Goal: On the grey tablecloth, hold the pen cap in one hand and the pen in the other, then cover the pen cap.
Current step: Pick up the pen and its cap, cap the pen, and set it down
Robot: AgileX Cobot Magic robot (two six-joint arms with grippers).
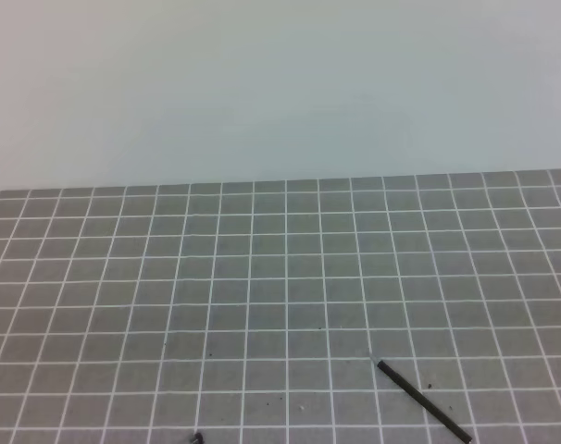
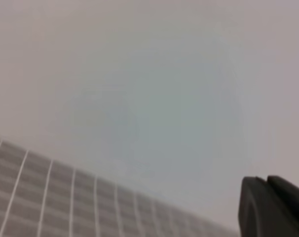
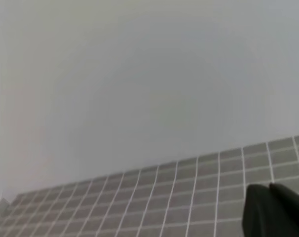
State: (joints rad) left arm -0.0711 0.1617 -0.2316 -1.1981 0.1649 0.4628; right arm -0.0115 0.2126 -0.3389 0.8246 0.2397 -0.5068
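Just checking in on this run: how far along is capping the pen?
Nothing looks done. The pen lies bare on the grey tablecloth, the pen cap apart at the bottom edge. Neither gripper holds anything visible. Picking up both and capping remain.

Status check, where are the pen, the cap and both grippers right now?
Neither gripper on anything; each wrist view shows only a dark corner, state unclear. Pen flat on grey tablecloth, lower right. Pen cap at bottom edge, apart. Nothing between them.

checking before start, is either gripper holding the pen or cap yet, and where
Nothing is held. The pen lies on the grey tablecloth, the pen cap at the bottom edge; no gripper is near either.
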